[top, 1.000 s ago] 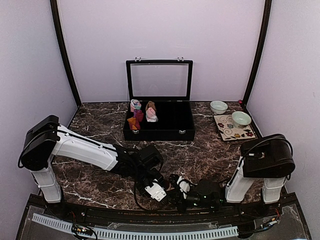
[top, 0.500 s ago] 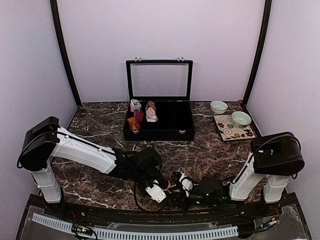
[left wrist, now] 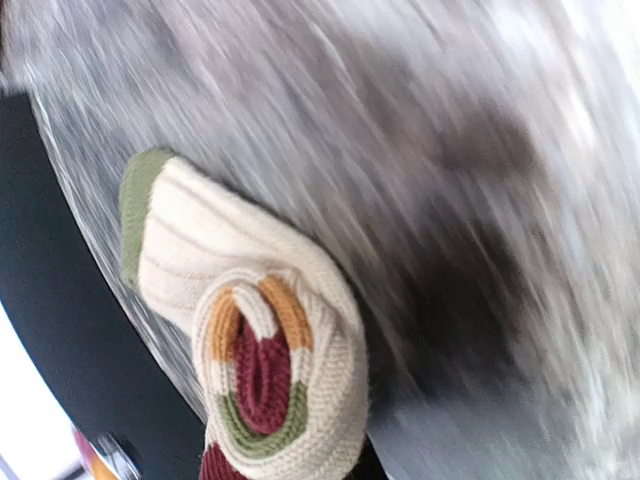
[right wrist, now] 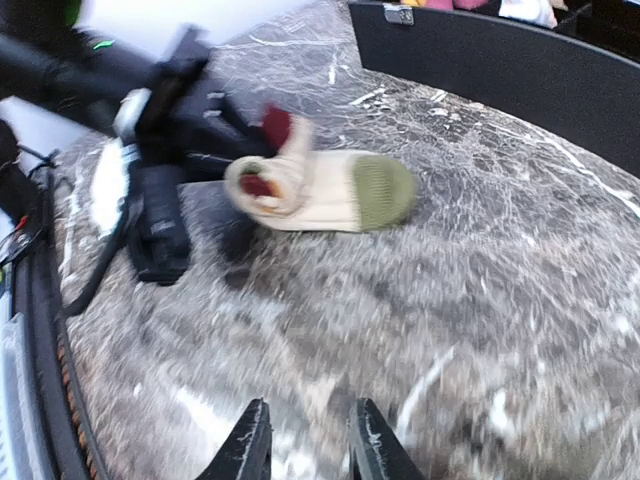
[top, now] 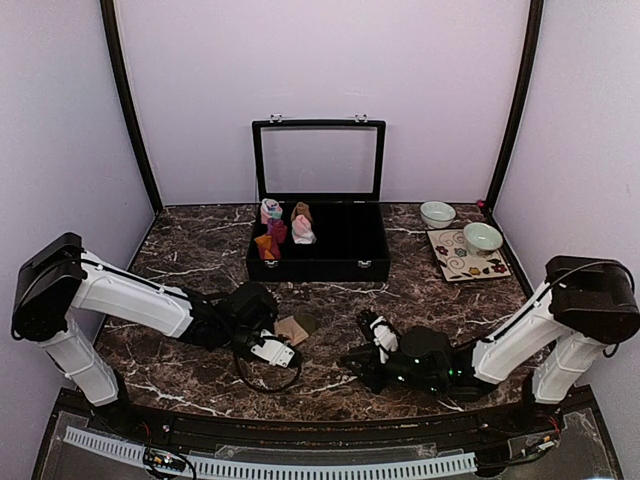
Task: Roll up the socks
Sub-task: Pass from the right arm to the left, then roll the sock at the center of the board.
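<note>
The striped socks (top: 295, 328) are held above the dark marble counter (top: 430, 290) just ahead of the left gripper (top: 282, 345), at its tip; in the right wrist view the bundle's red end meets that gripper's dark fingers, which are pressed together on it; the right gripper (top: 370, 325) is well apart from the bundle, to its right, pointing back toward it, fingers (right wrist: 250, 445) spread a little with only bare counter between them

The bundle (left wrist: 250, 330) is soft, ribbed knit, rolled into a plump oval; the outer layer is cream, one end capped by an olive toe, the other showing a spiral of tan, red and olive bands; the toe end points away from the left fingers and hangs free above the stone; the rolled end is raised off the counter; the counter is glossy, veined in white and smeared by blur in both wrist views

The left arm reaches low and long from its base toward the middle of the counter, wrist near the surface; the right arm stretches low as well, forearm sloping down from the far right, its gripper (right wrist: 308, 445) close over the marble
</note>
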`<action>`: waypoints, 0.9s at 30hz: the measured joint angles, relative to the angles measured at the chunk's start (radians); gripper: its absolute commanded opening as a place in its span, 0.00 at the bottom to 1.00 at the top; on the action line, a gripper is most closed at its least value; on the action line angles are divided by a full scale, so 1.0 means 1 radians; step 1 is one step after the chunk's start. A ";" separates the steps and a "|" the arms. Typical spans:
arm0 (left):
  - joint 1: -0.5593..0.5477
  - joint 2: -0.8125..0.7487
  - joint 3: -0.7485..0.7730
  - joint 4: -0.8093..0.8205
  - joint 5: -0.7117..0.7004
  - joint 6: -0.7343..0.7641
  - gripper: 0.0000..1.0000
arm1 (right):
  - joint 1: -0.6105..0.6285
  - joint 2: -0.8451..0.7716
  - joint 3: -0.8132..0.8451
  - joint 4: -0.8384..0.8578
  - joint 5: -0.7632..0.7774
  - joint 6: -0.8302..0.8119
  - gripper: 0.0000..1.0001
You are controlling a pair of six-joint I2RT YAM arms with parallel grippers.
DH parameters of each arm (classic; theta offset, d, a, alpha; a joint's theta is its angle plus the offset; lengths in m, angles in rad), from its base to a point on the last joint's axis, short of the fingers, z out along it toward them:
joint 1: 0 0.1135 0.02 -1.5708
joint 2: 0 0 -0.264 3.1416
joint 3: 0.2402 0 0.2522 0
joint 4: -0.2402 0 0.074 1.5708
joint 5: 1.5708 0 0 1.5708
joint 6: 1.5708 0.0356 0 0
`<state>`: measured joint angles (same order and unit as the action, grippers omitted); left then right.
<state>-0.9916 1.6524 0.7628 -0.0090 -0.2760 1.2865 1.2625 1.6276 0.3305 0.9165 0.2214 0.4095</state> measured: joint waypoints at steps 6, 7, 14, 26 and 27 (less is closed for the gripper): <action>-0.003 -0.071 -0.045 -0.146 -0.088 -0.090 0.00 | -0.087 0.113 0.219 -0.129 -0.078 -0.005 0.20; -0.004 -0.071 -0.039 -0.169 -0.090 -0.114 0.00 | -0.101 0.137 0.259 -0.139 -0.100 -0.007 0.19; -0.004 -0.014 0.077 -0.356 -0.053 -0.263 0.00 | -0.180 0.301 0.491 -0.180 -0.292 -0.004 0.12; 0.077 0.147 0.374 -0.748 0.379 -0.334 0.00 | -0.136 0.172 0.117 0.036 -0.338 -0.099 0.23; 0.084 0.164 0.394 -0.774 0.407 -0.331 0.00 | -0.117 0.162 0.116 0.034 -0.329 -0.127 0.24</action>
<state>-0.9077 1.8168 1.1564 -0.7834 0.1310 0.9554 1.1450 1.7893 0.4469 0.9508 -0.1078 0.2829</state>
